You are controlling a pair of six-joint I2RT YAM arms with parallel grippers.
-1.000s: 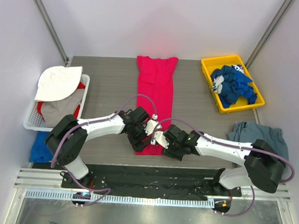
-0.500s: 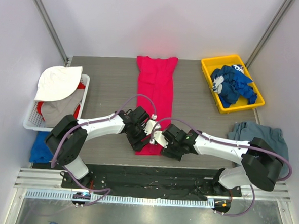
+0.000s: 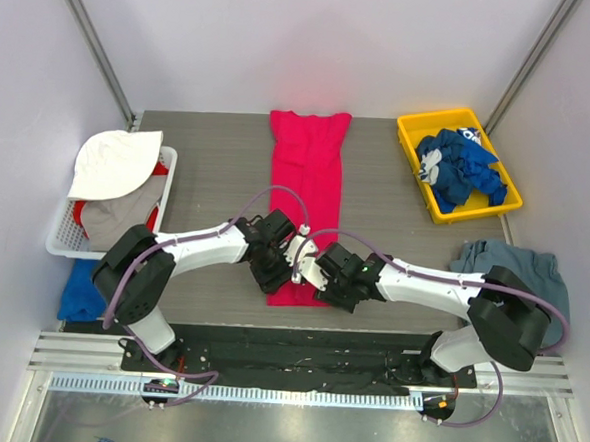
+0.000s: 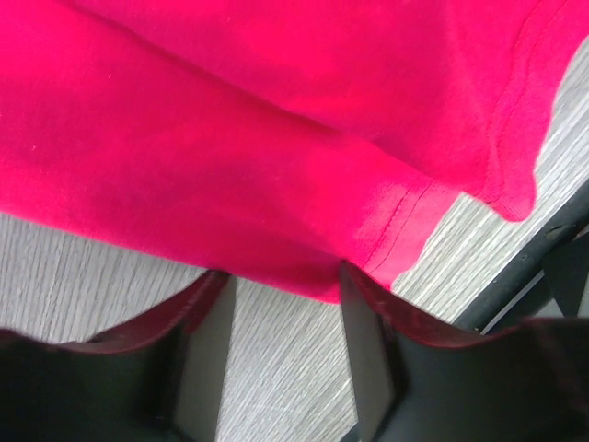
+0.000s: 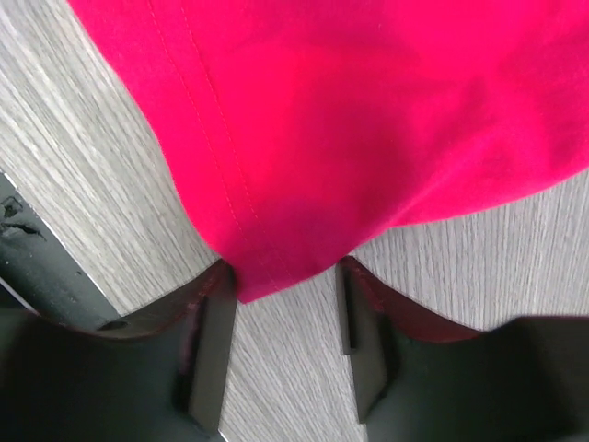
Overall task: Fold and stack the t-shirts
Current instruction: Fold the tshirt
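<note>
Both left pincer [image 4: 283, 281] and right pincer [image 5: 285, 276] straddle pink-red t-shirt's [image 3: 307, 182] near corners.

Nothing legible reaches me from any view. The only marking is white print on the royal blue t-shirts [image 3: 460, 171] in the yellow bin [image 3: 437, 115], well beyond the right fingers [image 5: 213, 341] — too small to read.

Bright, even light; wrist views slightly soft.

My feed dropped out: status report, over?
Left hand open, astride left edge of the pink-red t-shirt near its hem. Right hand open, astride its near right corner. Shirt flat, a long strip. Nothing lying on it.
</note>
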